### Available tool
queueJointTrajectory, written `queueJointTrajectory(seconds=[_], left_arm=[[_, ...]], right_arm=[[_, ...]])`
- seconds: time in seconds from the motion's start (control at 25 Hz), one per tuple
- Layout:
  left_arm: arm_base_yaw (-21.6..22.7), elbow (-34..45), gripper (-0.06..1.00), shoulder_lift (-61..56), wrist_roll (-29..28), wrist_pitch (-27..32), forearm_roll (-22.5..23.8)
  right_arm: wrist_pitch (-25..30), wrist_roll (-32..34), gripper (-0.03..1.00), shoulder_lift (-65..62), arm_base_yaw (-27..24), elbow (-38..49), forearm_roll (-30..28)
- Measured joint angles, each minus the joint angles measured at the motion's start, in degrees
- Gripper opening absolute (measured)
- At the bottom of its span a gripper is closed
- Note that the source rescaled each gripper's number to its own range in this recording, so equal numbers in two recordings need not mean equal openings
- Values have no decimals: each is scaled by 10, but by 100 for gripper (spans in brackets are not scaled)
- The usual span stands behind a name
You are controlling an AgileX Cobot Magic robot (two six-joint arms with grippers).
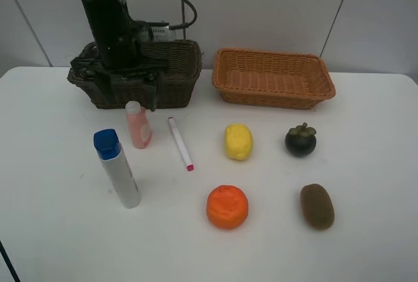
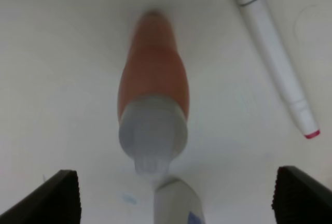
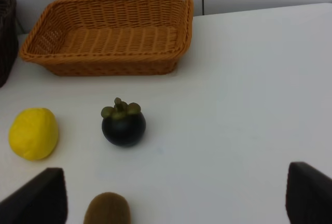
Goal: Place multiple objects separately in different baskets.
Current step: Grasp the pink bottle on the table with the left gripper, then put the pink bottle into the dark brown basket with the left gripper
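Note:
My left gripper [image 1: 134,91] is open, just above the pink bottle [image 1: 138,125] and in front of the dark brown basket [image 1: 179,66]. In the left wrist view the bottle [image 2: 153,79] stands between the two fingertips [image 2: 59,198], untouched, with the white marker [image 2: 275,58] beside it. The white blue-capped tube [image 1: 117,168] and the marker [image 1: 180,143] flank the bottle. The lemon [image 1: 238,141], mangosteen [image 1: 300,140], orange [image 1: 227,207] and kiwi [image 1: 317,206] lie in front of the orange-tan basket [image 1: 273,76]. My right gripper [image 3: 174,198] is open and empty. The green eraser is hidden.
The right wrist view shows the orange-tan basket [image 3: 109,37] with nothing in it, the mangosteen [image 3: 123,125], lemon [image 3: 33,133] and kiwi [image 3: 107,211]. The left arm's black column and cables rise over the dark basket. The white table [image 1: 366,164] ends at a wall behind the baskets.

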Motion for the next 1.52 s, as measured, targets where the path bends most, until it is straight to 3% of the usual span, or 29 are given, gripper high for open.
queueJointTrajectory(seconds=[0.48, 0.56, 0.68, 0.72, 0.88, 1.0, 1.28, 1.52], left_arm=[[0, 0, 95, 111, -11, -72, 27], [0, -1, 81, 114, -12, -74, 28], [0, -1, 39, 114, -12, -73, 28], [0, -1, 29, 114, -12, -72, 29], [0, 0, 30, 101, -12, -62, 38], [0, -29, 30, 83, 0, -20, 38], [11, -192, 30, 53, 18, 3, 29], [77, -306, 30, 122, 17, 3, 26]], right_arm=[[0, 0, 99, 0, 0, 0, 0], [0, 0, 99, 0, 0, 0, 0], [0, 0, 99, 0, 0, 0, 0], [0, 0, 99, 0, 0, 0, 0], [0, 0, 99, 0, 0, 0, 0], [0, 0, 99, 0, 0, 0, 0], [0, 0, 99, 0, 0, 0, 0], [0, 0, 99, 0, 0, 0, 0]])
